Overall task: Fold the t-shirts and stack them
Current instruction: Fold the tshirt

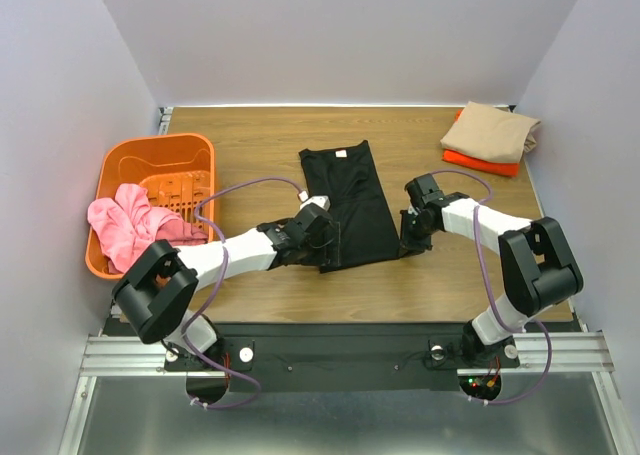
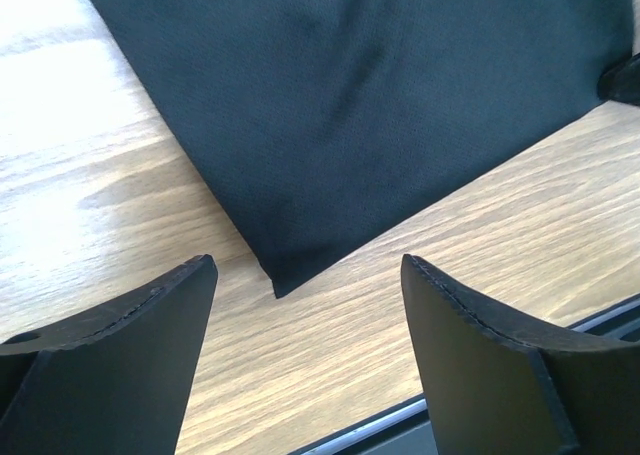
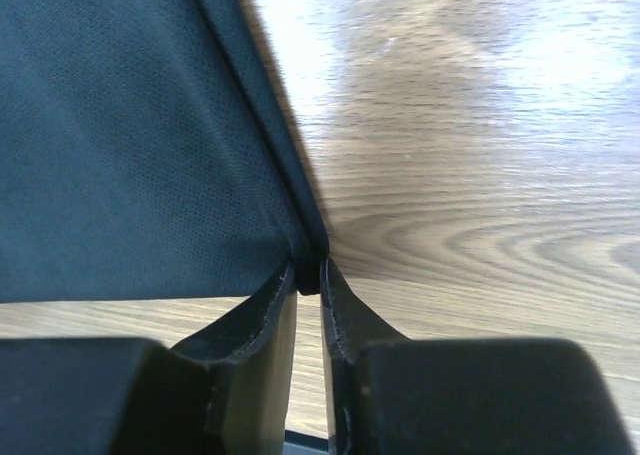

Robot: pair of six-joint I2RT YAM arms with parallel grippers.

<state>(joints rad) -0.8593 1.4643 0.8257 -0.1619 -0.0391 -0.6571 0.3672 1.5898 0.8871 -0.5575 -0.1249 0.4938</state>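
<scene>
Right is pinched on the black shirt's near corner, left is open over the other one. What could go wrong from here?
1. The right gripper pinches only the very corner tip of the black t-shirt; it may slip out on a lift.
2. The left gripper is open, the other corner barely between its fingers; closing may miss it or catch one layer.
3. If only the right side lifts, the fold could skew.

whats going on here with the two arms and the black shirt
Two robot arms are folding t-shirts. The right gripper is pinched on the near right corner of the black t-shirt, mid-table; the left gripper hangs open by its near left corner. A folded tan shirt lies on an orange shirt at the far right.
</scene>
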